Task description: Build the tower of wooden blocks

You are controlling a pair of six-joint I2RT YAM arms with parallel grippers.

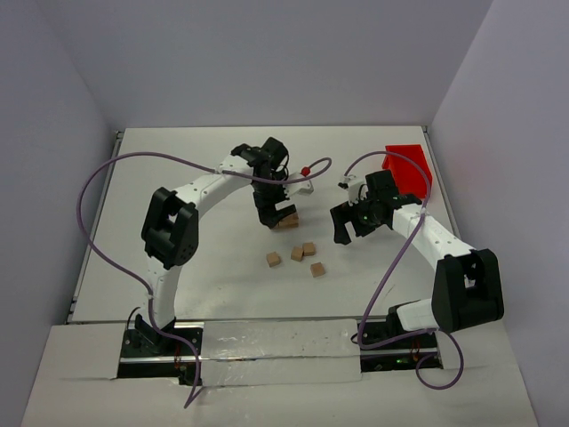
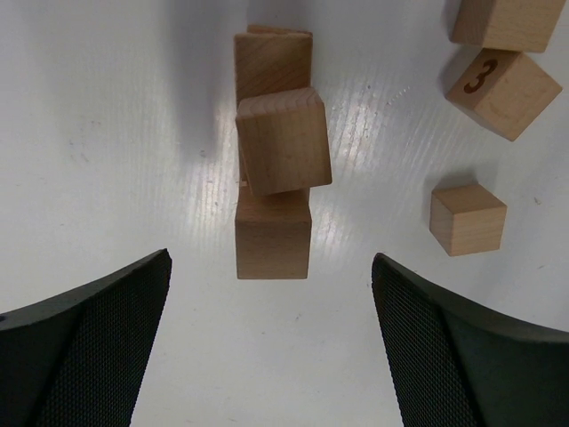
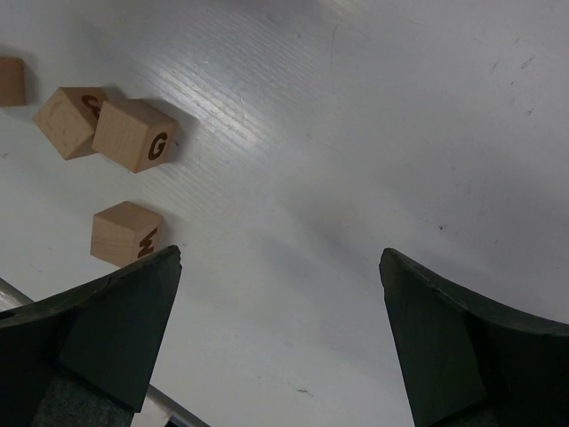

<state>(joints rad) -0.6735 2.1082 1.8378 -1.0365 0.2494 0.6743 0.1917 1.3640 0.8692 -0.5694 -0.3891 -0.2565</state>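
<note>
The tower (image 1: 286, 220) is a short row of tan wood cubes with one cube lying skewed on top (image 2: 283, 142); its near bottom cube (image 2: 273, 236) sits just ahead of my left fingers. My left gripper (image 1: 269, 217) hovers over the tower, open and empty (image 2: 271, 356). Several loose wood blocks (image 1: 297, 254) lie just in front of the tower; one carries a "3" (image 2: 502, 92). My right gripper (image 1: 352, 231) is open and empty (image 3: 280, 347) above bare table, right of the loose blocks, with a "G" block (image 3: 133, 133) to its left.
A red plastic bin (image 1: 409, 165) stands at the back right by the table edge. Purple cables (image 1: 107, 178) loop over the left side and near the right arm. A small red knob (image 1: 305, 169) and a white piece (image 1: 347, 182) are mounted on my left wrist.
</note>
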